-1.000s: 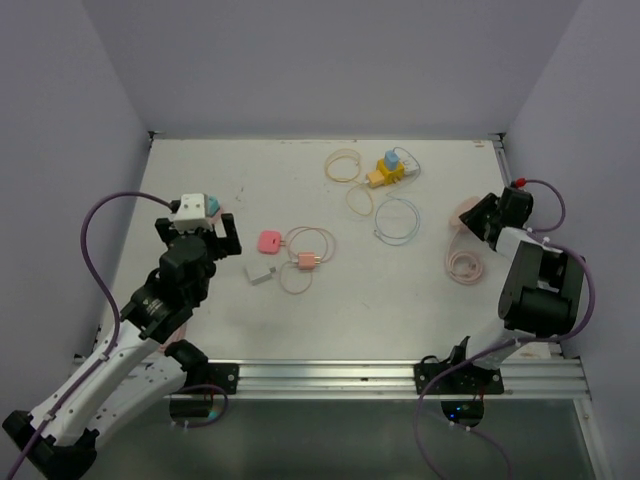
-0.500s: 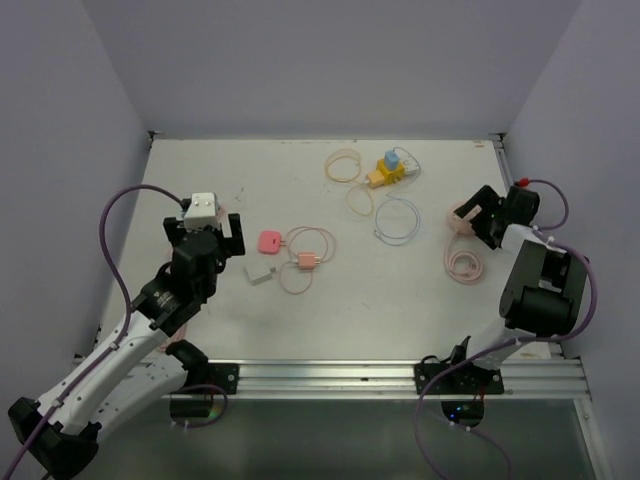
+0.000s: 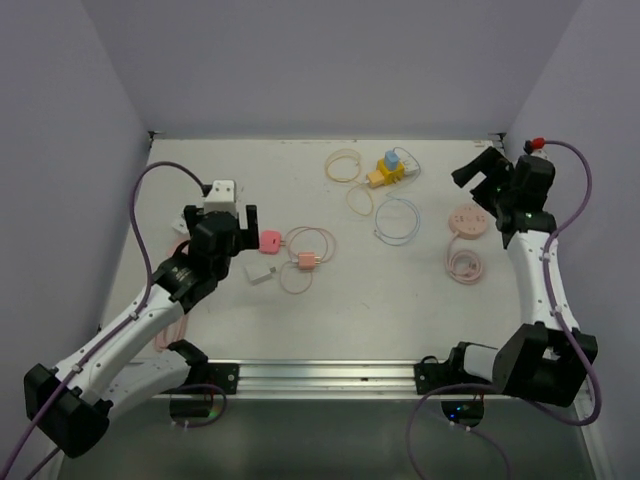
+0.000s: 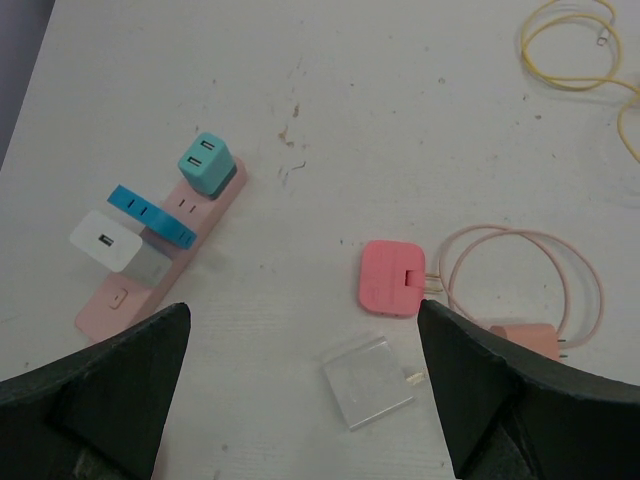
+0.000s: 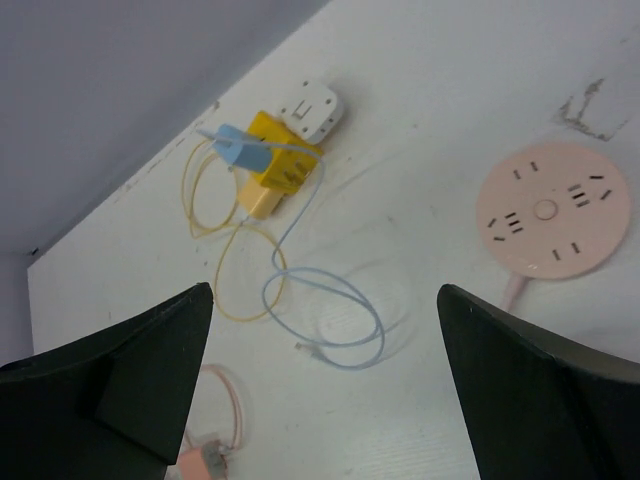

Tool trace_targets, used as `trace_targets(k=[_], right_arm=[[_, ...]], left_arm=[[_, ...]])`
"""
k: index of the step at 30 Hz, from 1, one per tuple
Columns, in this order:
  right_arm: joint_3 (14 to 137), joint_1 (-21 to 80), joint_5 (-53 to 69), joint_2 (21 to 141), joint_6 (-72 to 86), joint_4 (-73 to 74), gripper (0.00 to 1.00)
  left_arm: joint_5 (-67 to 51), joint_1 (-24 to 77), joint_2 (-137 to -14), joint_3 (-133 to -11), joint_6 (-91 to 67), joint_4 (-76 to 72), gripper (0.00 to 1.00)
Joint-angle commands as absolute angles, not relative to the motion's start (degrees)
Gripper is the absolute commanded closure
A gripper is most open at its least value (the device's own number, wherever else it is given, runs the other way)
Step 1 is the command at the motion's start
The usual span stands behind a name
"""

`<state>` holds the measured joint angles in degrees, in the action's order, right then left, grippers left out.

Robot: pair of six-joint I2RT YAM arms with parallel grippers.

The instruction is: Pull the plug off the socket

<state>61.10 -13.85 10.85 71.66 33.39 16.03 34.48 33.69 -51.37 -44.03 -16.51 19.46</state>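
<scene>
A pink power strip (image 4: pixel 165 250) lies on the table with a teal plug (image 4: pixel 207 163), a blue plug (image 4: pixel 150 214) and a white plug (image 4: pixel 106 241) in it. My left gripper (image 4: pixel 302 310) hangs open above the table to the strip's right, over a clear square adapter (image 4: pixel 368 380). In the top view the left gripper (image 3: pixel 220 233) covers most of the strip. At the back a yellow socket cube (image 5: pixel 268 165) carries a light-blue plug (image 5: pixel 232 146). My right gripper (image 5: pixel 325 290) is open and empty, raised above a blue cable loop (image 5: pixel 330 310). A round pink socket (image 5: pixel 553 221) lies bare.
A pink square charger (image 4: pixel 390 279) and a pink plug with coiled cable (image 3: pixel 306 260) lie mid-table. Yellow cable loops (image 3: pixel 345 165) sit by the yellow cube, and a white adapter (image 5: pixel 312 108) lies next to it. The round socket's pink cord (image 3: pixel 463 265) coils at the right. Grey walls enclose three sides.
My right gripper has opened and lifted up and back from the round pink socket, which now lies uncovered. My left arm has swung rightward over the table, still open.
</scene>
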Motion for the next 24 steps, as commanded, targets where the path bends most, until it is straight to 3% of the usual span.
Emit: trace_targets(k=[1,6,16,24], right_arm=[[63.7,-7.5,10.6,69.7,32.3,21.1,0.01],[62.5,4.0,12.5,68.7,29.3,21.5,0.02],[54.9,14.5,16.8,64.6,30.0,18.2,0.02],[52.6,20.5,17.1,64.0,28.6,17.8,0.02]], left_arm=[[31.2,30.3,-54.7,-49.5,-20.2,20.7,0.01],[25.3,20.2,-58.3,-52.4,-24.7,23.6,0.01],[7.9,-13.0,-61.0,-45.4,-32.9,20.7,0.04],[6.0,-22.1,-68.0,-41.8,-41.7,13.8,0.15]])
